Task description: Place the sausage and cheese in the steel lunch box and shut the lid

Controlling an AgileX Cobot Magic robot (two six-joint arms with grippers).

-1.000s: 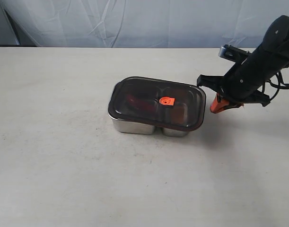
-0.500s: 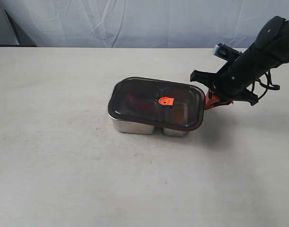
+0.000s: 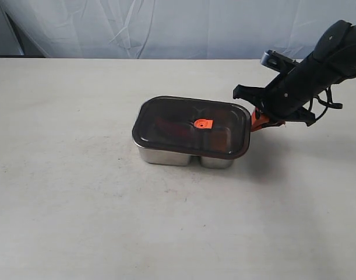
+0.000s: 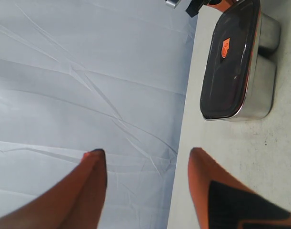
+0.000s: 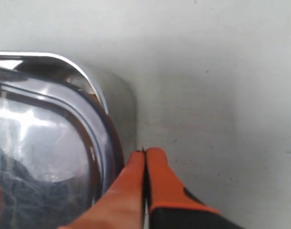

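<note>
The steel lunch box [image 3: 166, 156] stands mid-table with the dark translucent lid [image 3: 178, 114] lying on top, orange valve tab [image 3: 204, 123] in its middle. A dim red shape under the lid is the sausage [image 3: 168, 125]. I cannot make out the cheese through the lid. My right gripper [image 3: 254, 121] is shut and empty, its tips against the lid's right edge; up close the tips [image 5: 144, 151] sit beside the lid rim [image 5: 95, 143] and steel wall [image 5: 121, 109]. My left gripper [image 4: 146, 151] hangs open and empty, far from the box [image 4: 262, 90] and lid [image 4: 231, 71].
The pale table [image 3: 78, 204] runs round the box on every side. A wrinkled white backdrop [image 3: 166, 29] closes off the far edge. The right arm [image 3: 317, 70] reaches in from the upper right.
My right gripper has moved left and come up to the lid's right edge. The lid has shifted slightly left on the box. The left gripper has not changed.
</note>
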